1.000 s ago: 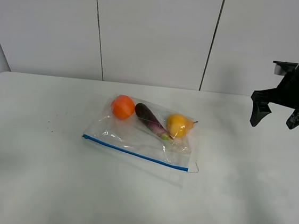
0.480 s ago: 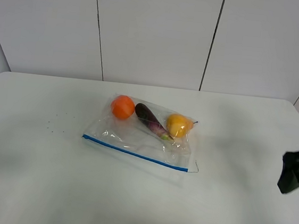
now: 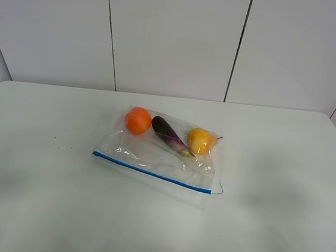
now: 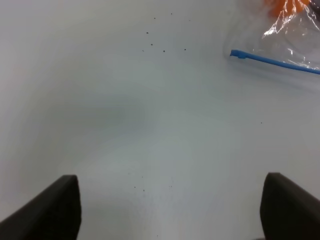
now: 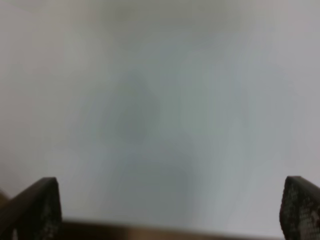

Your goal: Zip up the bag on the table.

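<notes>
From the high cam we see one clear zip bag [image 3: 159,152] lying mid-table [image 3: 39,209], w/ three items inside: 1 orange [image 3: 138,120], 1 eggplant [image 3: 168,135], 1 yellow fruit [image 3: 200,141]. Only a sliver of the right gripper in that view. Left wrist cam adds the blue zip strip [image 4: 275,61] end and the left gripper [image 4: 170,207], jaws apart over bare table. Right wrist cam: right gripper [image 5: 170,212] also spread wide, blurry white surface only.

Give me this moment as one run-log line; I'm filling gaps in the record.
bag: flat on table, untouched | zip strip: nearest camera | left gripper: fingers open, empty | right gripper: fingers open, empty
</notes>
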